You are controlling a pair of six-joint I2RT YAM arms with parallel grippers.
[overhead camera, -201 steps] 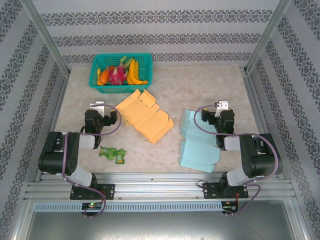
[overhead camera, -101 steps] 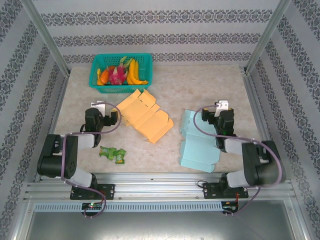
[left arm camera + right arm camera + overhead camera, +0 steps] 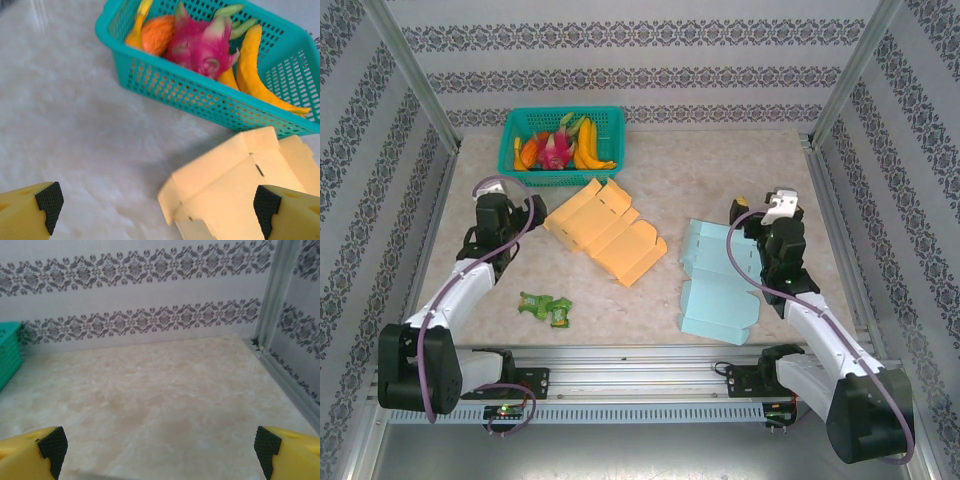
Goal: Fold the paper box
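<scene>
Both pincers gape wide, nothing in 'em: left pincer hangs by the corner of the orange paper box, centre-left in the top view, below the teal basket. Right pincer faces bare worktop, w/ the pale blue paper box centre-right beside that arm. Card looks thin, light, springy & likely to skate, so I'd pinch a free flap edge near a crease, w/ the other arm pinning the panel.

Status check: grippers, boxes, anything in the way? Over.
Left gripper open, empty, beside the orange paper box. Right gripper open, empty, near the blue paper box. Both unfolded. Green packet lies apart.
</scene>
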